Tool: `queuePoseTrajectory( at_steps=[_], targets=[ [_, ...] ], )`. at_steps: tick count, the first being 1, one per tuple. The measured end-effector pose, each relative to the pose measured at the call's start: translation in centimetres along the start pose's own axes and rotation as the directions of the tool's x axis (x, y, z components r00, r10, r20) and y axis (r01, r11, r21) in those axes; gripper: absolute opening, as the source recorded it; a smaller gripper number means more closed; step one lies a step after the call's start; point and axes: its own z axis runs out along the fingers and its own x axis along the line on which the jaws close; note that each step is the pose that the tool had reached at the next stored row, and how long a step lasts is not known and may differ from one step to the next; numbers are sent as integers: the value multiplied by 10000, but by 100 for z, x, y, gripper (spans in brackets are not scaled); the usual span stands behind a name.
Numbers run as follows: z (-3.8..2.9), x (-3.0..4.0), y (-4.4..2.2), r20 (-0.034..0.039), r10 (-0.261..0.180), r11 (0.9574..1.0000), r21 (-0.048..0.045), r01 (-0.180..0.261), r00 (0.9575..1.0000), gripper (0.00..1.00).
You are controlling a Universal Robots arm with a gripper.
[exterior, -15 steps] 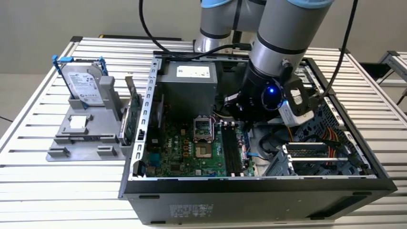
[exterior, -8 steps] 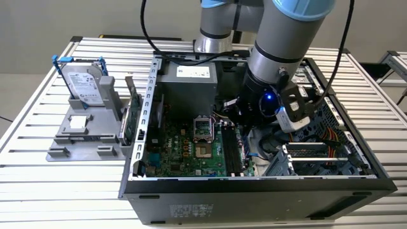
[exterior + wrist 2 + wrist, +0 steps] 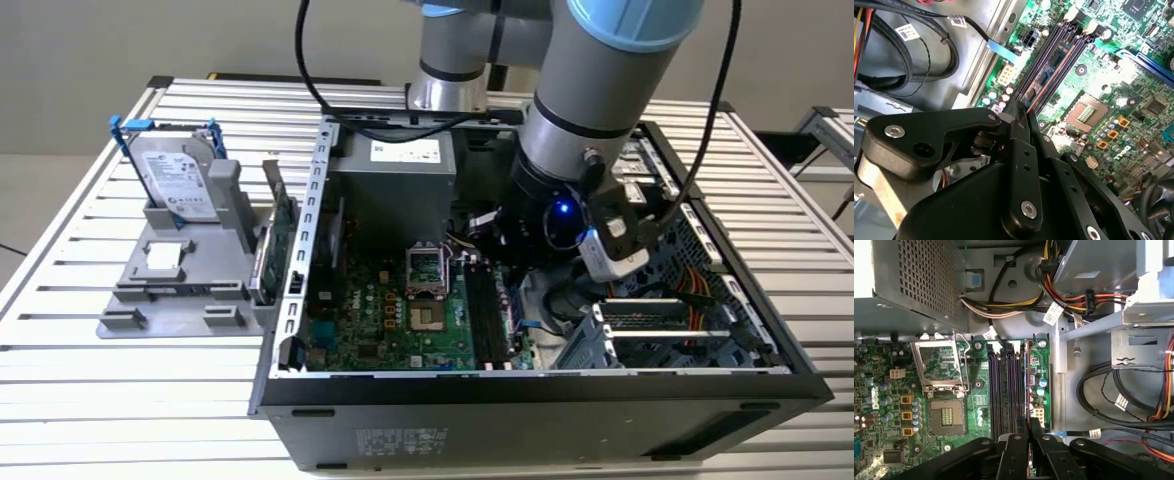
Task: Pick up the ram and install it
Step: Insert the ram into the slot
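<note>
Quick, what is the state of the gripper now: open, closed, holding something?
Gripper: closed on the ram, which stands edge-on at the memory slots.

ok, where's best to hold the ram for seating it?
Pinch the ram across its two flat faces at the upper long edge, coming from above: it stands edge-on, in line with the memory slots. The gripper appears shut on it that way.
</note>
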Motion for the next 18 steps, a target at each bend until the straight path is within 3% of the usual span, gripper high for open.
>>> queuePoseTrajectory(
  at_steps=[18],
  targets=[
    [110, -4, -64, -2, -87, 10000, 2, 87, 10000, 0]
  ],
)
